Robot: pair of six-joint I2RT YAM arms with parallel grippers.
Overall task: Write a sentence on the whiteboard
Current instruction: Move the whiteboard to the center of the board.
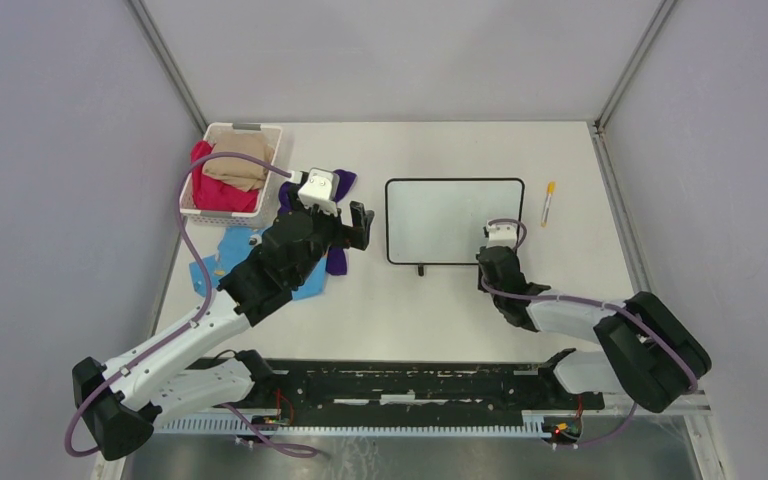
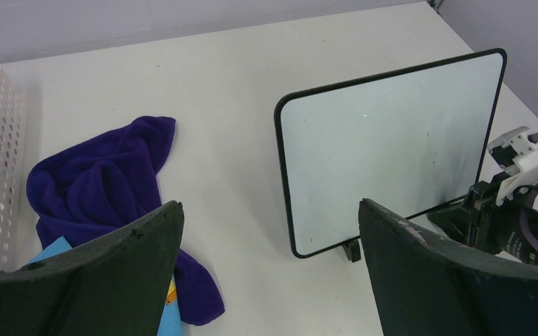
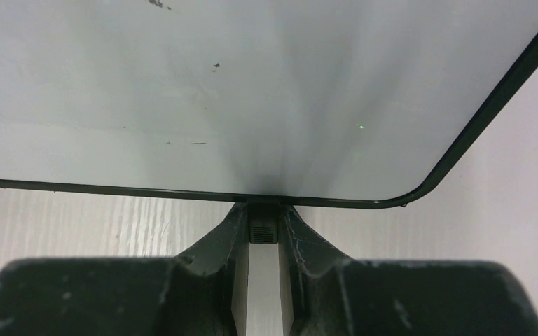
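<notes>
The whiteboard (image 1: 455, 220) stands in the middle of the table, black-framed; it also shows in the left wrist view (image 2: 392, 140) and the right wrist view (image 3: 252, 91). Its face is blank apart from small dark specks; no sentence shows on it. My right gripper (image 1: 492, 262) (image 3: 264, 224) is at the board's near right edge, shut on its small black foot (image 3: 264, 229). My left gripper (image 1: 360, 225) (image 2: 270, 206) is open and empty, just left of the board. A marker (image 1: 548, 203) with a yellow-orange end lies right of the board.
A white basket (image 1: 210, 140) (image 2: 0, 140) with red and tan cloths stands at the back left. A purple cloth (image 1: 338, 185) (image 2: 105, 182) and a blue cloth (image 1: 222, 250) lie under and beside my left arm. The board's other foot (image 2: 352, 249) rests on the table.
</notes>
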